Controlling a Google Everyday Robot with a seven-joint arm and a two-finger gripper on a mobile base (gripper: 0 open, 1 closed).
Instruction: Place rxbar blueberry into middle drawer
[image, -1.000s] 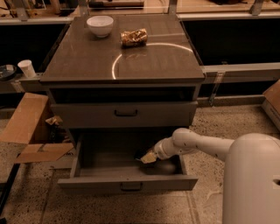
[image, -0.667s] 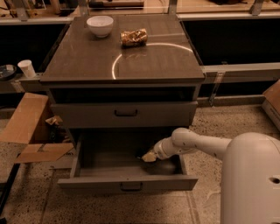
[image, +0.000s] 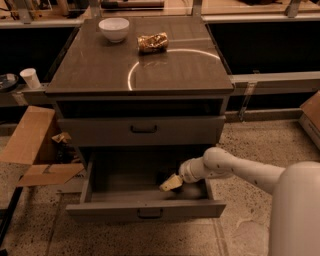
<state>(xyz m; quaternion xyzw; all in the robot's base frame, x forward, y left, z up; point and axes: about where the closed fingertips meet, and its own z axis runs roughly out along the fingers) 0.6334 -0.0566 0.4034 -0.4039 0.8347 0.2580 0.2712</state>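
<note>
1. Camera view: the gripper (image: 170, 183) is low inside the open middle drawer (image: 145, 209), just above the right half of its grey floor. It is at the end of a pale arm (image: 235, 169) that extends in from the right, across the drawer's right wall.
2. It cannot be told whether the gripper is spread or pressed together; its pale tip points down and to the left.
3. A small dark shape lies against the gripper's tip, on its upper-left side. It appears to be the rxbar blueberry (image: 163, 176), and it is inside the middle drawer. It cannot be told whether the gripper is pinching it or whether it lies on the drawer floor.
4. The drawer's flat front, with its small dark handle, is nearer the camera than the gripper and slightly to its left.
5. Directly above the gripper is the closed upper drawer front (image: 200, 131), which has its own dark handle.
6. Higher up is the table (image: 100, 70). A white bowl (image: 114, 29) stands up and to the left of the gripper. A crinkled golden snack bag (image: 153, 42) lies almost straight above it. Both are well apart from the gripper.
7. To the gripper's left, outside the cabinet, cardboard (image: 32, 145) lies on the speckled floor. A paper cup (image: 31, 78) stands further up and to the left.
8. To the gripper's right, the robot's pale body (image: 295, 210) fills the lower right corner.
</note>
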